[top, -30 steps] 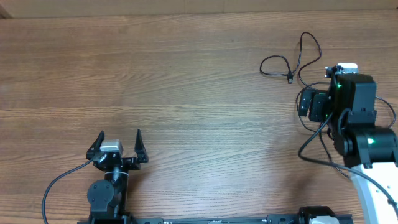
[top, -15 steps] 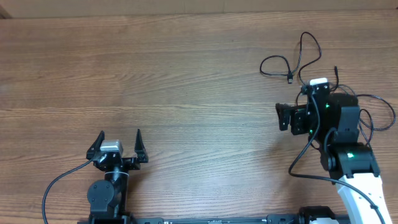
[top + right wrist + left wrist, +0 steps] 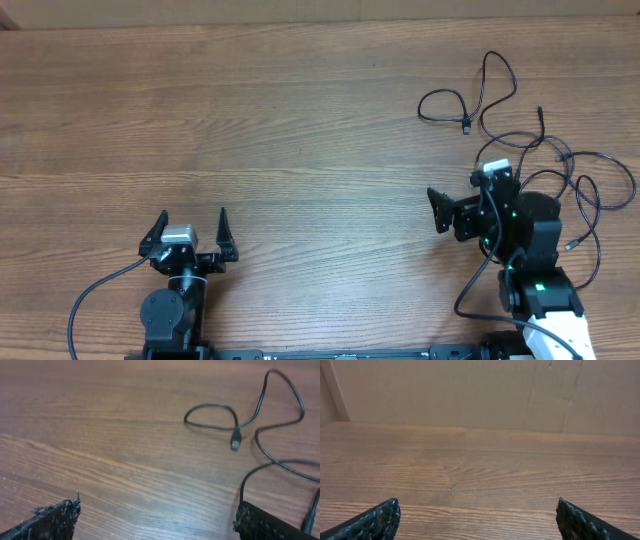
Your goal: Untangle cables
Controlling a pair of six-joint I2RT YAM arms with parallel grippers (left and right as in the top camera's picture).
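The cables (image 3: 467,123) lie looped on the desk (image 3: 300,120) at upper right, so the right claw (image 3: 157,510), spread and empty, faces them, likely drawing back to rest, while the left claw (image 3: 193,215) sits spread at lower left.

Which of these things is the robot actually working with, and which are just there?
Part of the job: thin black cables; left gripper, open and empty; right gripper, open and empty.

Just there: wooden table; thick cable on the left arm; wall.
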